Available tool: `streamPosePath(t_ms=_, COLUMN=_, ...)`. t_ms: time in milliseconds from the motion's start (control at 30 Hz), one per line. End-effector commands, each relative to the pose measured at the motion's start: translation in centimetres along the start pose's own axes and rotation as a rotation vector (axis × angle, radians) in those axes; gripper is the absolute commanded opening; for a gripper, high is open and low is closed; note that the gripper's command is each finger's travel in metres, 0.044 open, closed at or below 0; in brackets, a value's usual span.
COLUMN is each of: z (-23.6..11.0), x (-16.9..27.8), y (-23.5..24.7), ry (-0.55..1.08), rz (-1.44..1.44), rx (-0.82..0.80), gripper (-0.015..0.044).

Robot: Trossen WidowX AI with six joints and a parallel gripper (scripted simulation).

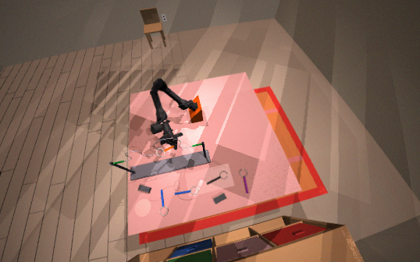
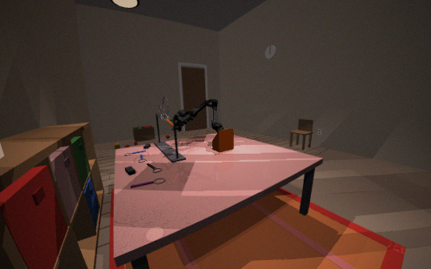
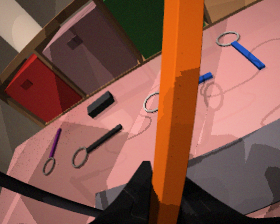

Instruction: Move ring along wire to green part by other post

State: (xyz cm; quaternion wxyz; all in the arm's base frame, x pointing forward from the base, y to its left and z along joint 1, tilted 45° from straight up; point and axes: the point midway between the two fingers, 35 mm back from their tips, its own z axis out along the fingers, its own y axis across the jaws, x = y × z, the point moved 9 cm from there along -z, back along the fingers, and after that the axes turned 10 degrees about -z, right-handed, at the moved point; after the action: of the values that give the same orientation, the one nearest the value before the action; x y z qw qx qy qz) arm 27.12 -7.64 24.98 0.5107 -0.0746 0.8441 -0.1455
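Note:
My gripper is shut on the orange handle and holds it above the table. The ring sits at the handle's far end, along the middle stretch of the thin grey wire; I cannot tell whether they touch. The wire runs between two posts on a grey base plate. One green part is at the left post, the other green part at the right post. The ring is out of the wrist view.
An orange box stands by the arm's base. Loose rings with blue, black and purple handles and black blocks lie on the table. A shelf of coloured bins stands beyond.

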Motion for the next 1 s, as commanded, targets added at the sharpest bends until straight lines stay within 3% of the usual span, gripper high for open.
streamPosePath(t_ms=0, z=-0.2, x=-0.3, y=0.9, ry=-0.002, rz=0.073, rx=-0.044, gripper=-0.015)
streamPosePath(t_ms=967, z=-3.0, x=-5.1, y=6.7, ry=0.014, rz=0.707, rx=-0.394, gripper=-0.015)
